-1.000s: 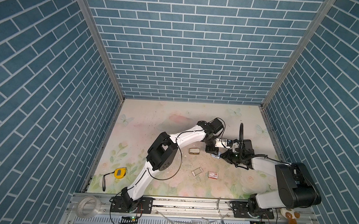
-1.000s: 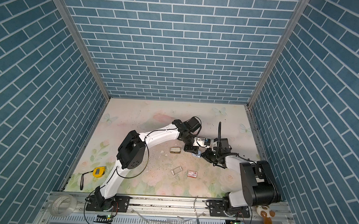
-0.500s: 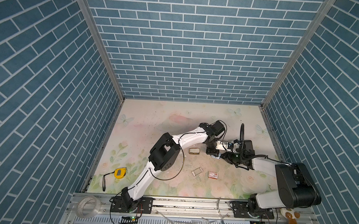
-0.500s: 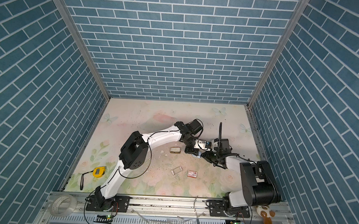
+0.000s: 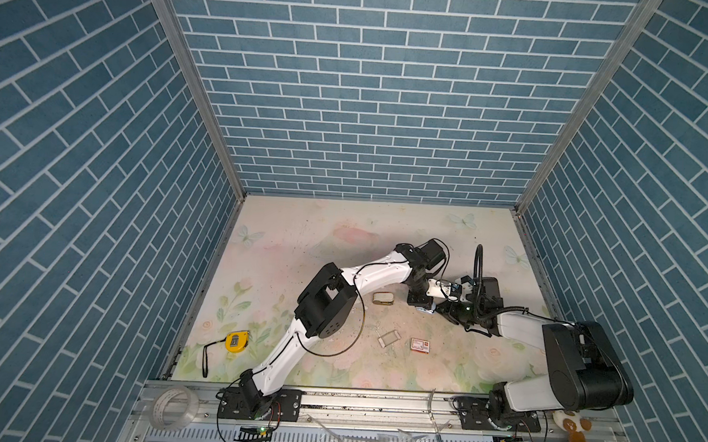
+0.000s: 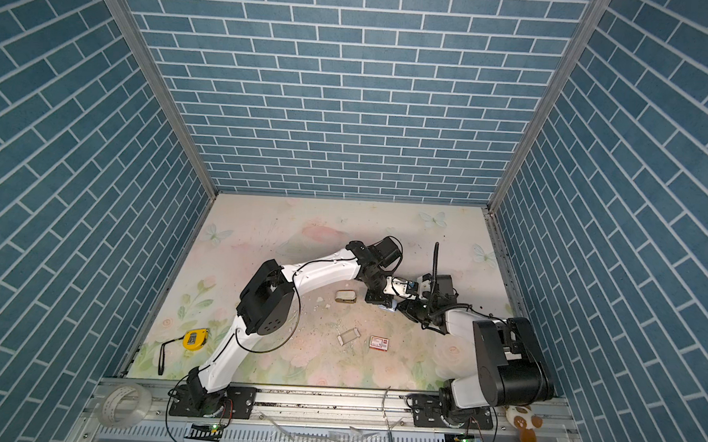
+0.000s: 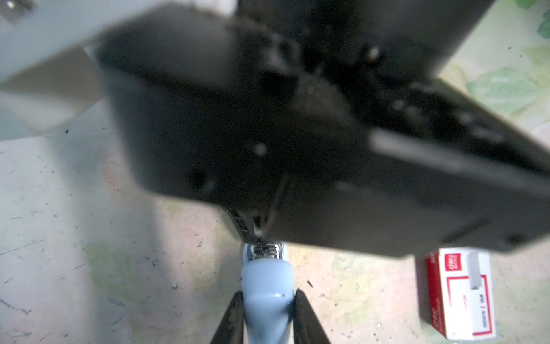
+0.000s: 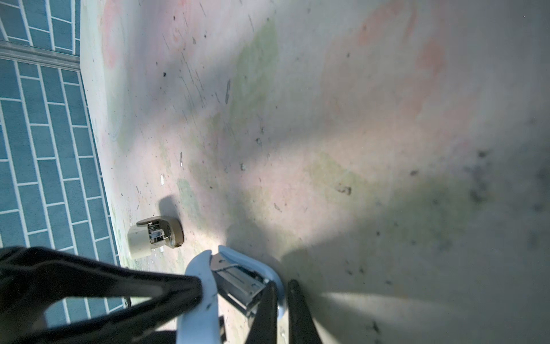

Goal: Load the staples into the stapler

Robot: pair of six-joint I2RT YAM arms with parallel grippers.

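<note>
Around both grippers rises a booth of blue brick-pattern walls [image 5: 371, 106]. Beneath them lies a pale flowered table mat [image 5: 301, 244], scuffed and peppered with dark grit. The two arms lean in from the near rail and meet tip to tip.

The left gripper [image 7: 268, 295] is clamped on a pale blue stapler [image 7: 268, 277], with a finger pressed to each side. The right gripper [image 8: 281, 284] faces it from the opposite end. Its jaws are drawn almost together right at the stapler's bare metal track [image 8: 238, 281], and the lid [image 8: 198, 297] is swung up clear of that track.

A small beige object [image 5: 382, 298] lies just beside the left gripper. A red-and-white box [image 5: 420, 345] and a little clear tray [image 5: 390, 338] sit near both grippers on the rail side. A yellow tape measure [image 5: 236, 342] lies well apart from them.

I cannot pick out the staples for certain. A strip may be pinched between the right tips or may already sit in the track, and the views are too blurred and crowded to tell.

The step in hand looks like the loading itself, with one gripper steadying the opened stapler while the other works at the track. Next, the strip must be seated squarely along the track and then released. After that the lid has to be pressed down without the stapler twisting in the left grip.
</note>
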